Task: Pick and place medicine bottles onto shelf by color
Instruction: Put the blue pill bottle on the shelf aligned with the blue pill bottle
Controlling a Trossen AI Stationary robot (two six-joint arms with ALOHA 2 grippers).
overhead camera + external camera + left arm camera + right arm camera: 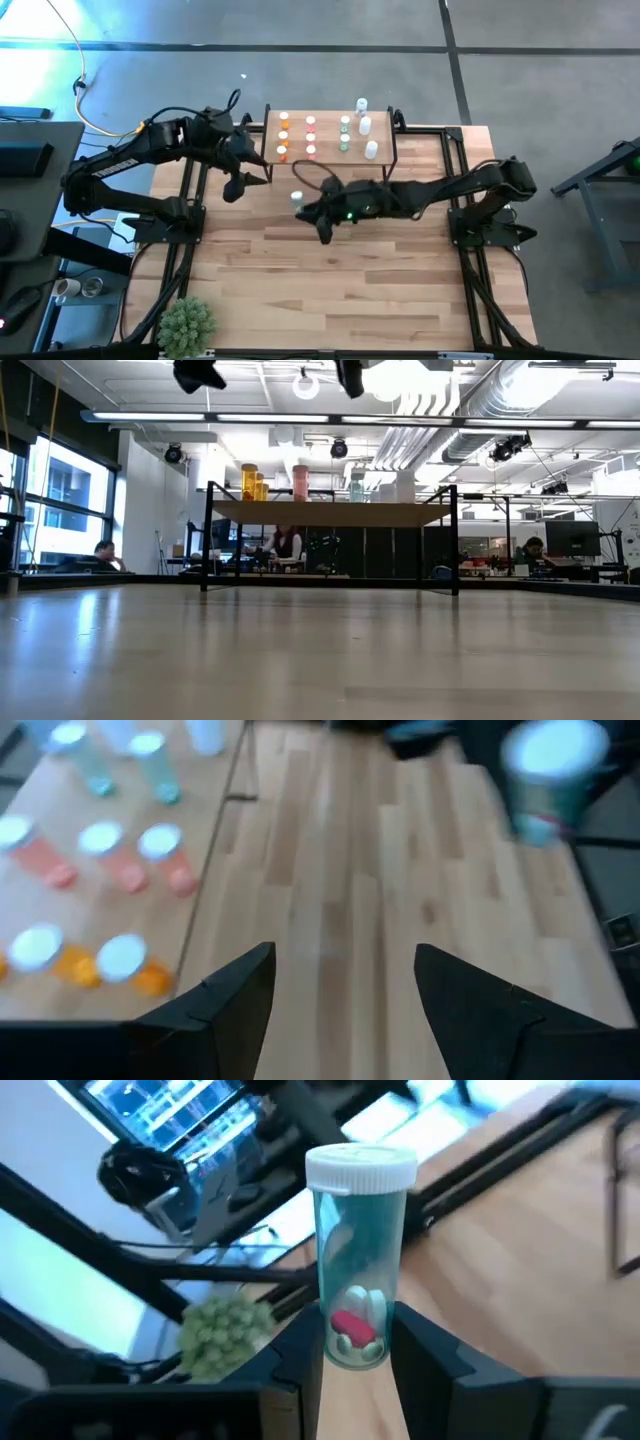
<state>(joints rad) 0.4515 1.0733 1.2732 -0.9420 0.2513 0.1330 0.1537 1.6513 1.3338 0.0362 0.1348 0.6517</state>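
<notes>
Closest to the front edge of the worktop (340, 290) there's a little green plant (187, 323) sitting at the left corner, well away from everything else.

Moving in, the right hand (345, 1355) is up over the middle of the worktop, just in front of the shelf, clenched around a green bottle (355, 1270). White cap on top, upright between the fingers, and you can see a few pills in the bottom, one red. From the top camera that bottle (297, 199) shows as a white cap right at the tip of the arm.

The left hand (340, 995) is beside the shelf's left end, released, fingers about half open with nothing between them, just bare wood below.

Then the shelf (325, 160) at the far side of the worktop. Bottles stand on it in columns by colour: orange bottles (283, 137) at the left, pink bottles (311, 136) next, green ones (344, 133) after that, and clear bottles (367, 127) toward the right end. One clear one looks like it's at or past the far edge, can't really tell.

Way back in the room a few people are sitting at desks.
</notes>
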